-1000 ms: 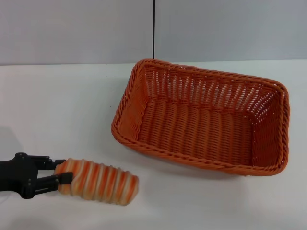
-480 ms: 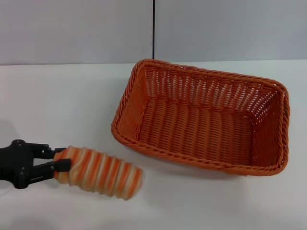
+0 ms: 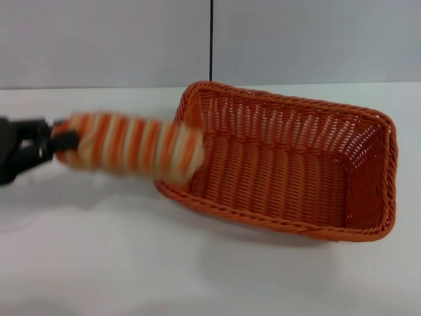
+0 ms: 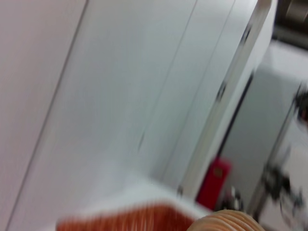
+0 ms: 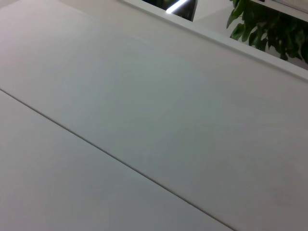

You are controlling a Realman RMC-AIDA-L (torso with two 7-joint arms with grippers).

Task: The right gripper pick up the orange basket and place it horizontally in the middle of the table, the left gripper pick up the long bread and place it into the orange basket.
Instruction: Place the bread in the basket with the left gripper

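Observation:
The orange basket [image 3: 283, 158] sits on the white table [image 3: 99, 263], right of centre, its long side running left to right. The long bread [image 3: 128, 145], striped orange and cream, hangs in the air at the basket's left rim, its right end just over that rim. My left gripper [image 3: 58, 141] is shut on the bread's left end, at the head view's left edge. The left wrist view catches the end of the long bread [image 4: 226, 221] and a strip of the orange basket [image 4: 125, 221]. The right gripper is out of view.
A grey wall with a dark vertical seam [image 3: 211, 39] rises behind the table's far edge. The right wrist view looks only at a pale wall panel [image 5: 144, 120] and a green plant [image 5: 269, 29] in a corner.
My left gripper has lifted the long bread off the table and carried it up, from the front left to the basket's left rim. The basket has not moved.

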